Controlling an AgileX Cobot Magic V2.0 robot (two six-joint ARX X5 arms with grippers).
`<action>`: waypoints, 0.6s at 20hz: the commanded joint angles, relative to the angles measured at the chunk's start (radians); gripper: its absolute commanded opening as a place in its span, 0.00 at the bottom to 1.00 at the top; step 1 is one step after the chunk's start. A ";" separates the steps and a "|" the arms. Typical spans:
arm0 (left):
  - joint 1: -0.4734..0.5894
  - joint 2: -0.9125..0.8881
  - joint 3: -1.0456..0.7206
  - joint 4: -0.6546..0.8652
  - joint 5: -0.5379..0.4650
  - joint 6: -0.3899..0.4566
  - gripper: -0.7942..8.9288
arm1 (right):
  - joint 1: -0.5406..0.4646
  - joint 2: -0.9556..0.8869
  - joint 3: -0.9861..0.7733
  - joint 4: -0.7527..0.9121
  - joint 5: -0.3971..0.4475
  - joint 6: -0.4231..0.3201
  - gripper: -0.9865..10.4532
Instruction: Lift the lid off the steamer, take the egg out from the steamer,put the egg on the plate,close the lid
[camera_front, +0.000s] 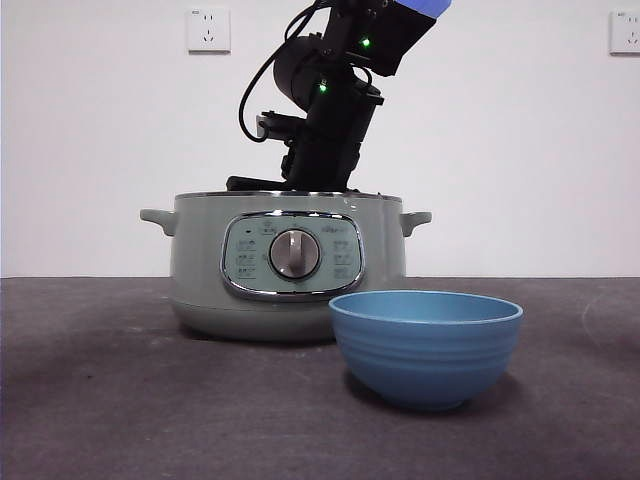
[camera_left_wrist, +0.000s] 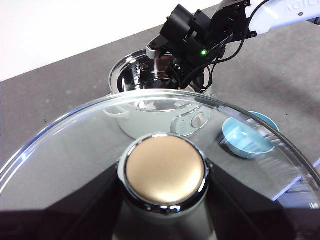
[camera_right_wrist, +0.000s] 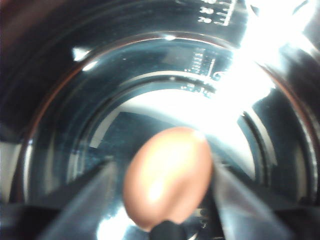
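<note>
Brown egg sits between right claw jaws inside steamer; left claw grips lid aloft.

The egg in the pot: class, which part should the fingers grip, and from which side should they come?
Grip the egg across its narrow middle, coming straight down from above. The pot's tall walls block any sideways approach, and the right gripper already reaches in from the open top with a finger on each side of the egg.

One steamer, lid, plate, egg.
</note>
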 joint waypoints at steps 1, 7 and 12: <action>-0.003 -0.010 0.008 0.043 0.002 0.002 0.07 | -0.002 0.022 -0.005 -0.001 0.002 0.003 0.27; -0.003 -0.010 0.008 0.043 0.002 0.002 0.07 | -0.002 0.011 -0.004 0.047 -0.003 0.002 0.08; -0.003 -0.010 0.008 0.053 0.002 0.001 0.07 | -0.002 -0.175 -0.004 -0.005 0.002 -0.029 0.08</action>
